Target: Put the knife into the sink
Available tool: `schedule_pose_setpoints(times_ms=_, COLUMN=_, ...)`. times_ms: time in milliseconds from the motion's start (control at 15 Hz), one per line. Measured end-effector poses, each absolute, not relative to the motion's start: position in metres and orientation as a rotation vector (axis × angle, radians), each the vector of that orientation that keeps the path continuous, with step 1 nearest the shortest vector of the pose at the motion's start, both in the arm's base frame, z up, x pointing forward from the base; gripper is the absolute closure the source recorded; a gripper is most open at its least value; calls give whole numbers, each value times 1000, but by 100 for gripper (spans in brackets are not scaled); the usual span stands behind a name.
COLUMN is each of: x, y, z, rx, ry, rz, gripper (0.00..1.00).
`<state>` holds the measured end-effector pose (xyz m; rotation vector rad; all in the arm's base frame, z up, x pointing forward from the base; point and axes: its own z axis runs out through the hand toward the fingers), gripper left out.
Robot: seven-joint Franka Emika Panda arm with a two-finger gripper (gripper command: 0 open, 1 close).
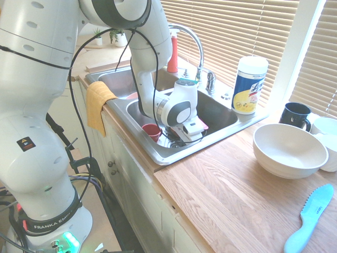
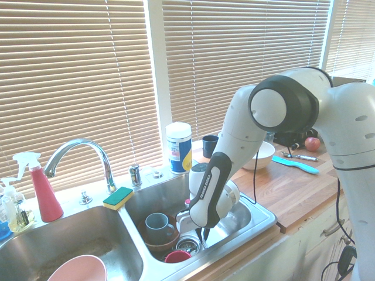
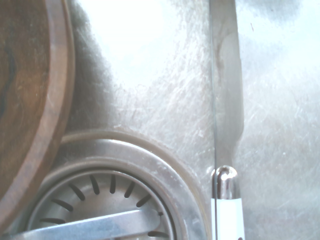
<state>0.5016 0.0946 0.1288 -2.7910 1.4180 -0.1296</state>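
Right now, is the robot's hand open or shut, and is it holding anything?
Gripper: shut, down in the sink; the knife shows in the wrist view, apparently held.

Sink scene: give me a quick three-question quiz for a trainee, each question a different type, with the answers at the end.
1. True or false: the light-blue plastic knife lies in the sink.
2. The gripper is down in the basin that also holds: A) a pink bowl, B) the grey mug, C) a wipes canister.
3. Fill in: in the wrist view, the white-handled knife shows over the basin floor, right beside the round ____.

Key
1. False: it lies on the wooden counter.
2. B.
3. The drain.
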Motion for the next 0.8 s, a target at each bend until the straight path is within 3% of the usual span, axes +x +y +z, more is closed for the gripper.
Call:
schedule_pose_setpoints(times_ms=467, x=496, y=95, z=142, rx=-2785, ry=1394, rz=-157, gripper=0)
schedule_pose_setpoints(times_ms=800, x=489, y=105, z=233, rx=-2839, ry=1240, rz=-185, gripper=0)
